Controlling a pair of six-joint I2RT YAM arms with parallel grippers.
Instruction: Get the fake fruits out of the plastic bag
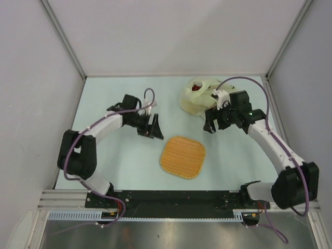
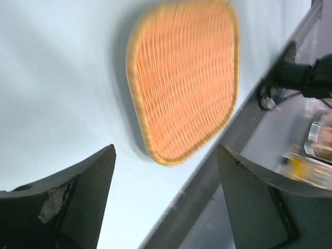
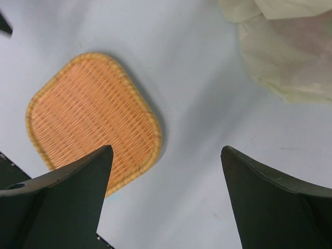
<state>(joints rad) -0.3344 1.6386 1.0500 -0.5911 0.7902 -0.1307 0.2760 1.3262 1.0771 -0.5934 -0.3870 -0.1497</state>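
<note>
Upper right of the top view: the crinkly pale yellow-green plastic bag [image 1: 193, 102] holds red fake fruits [image 1: 196, 87]; left gripper [image 1: 154, 129] and right gripper [image 1: 209, 126] jaws apart. Next, reach in with your right.

A robotics lab test cell: a flat pale blue-green tabletop [image 1: 129, 166] is boxed in left, right and far by plain white wall panels [image 1: 171, 36] in slim aluminium frame posts [image 1: 62, 39], with a black metal mounting plate [image 1: 171, 199] along the near edge.
</note>
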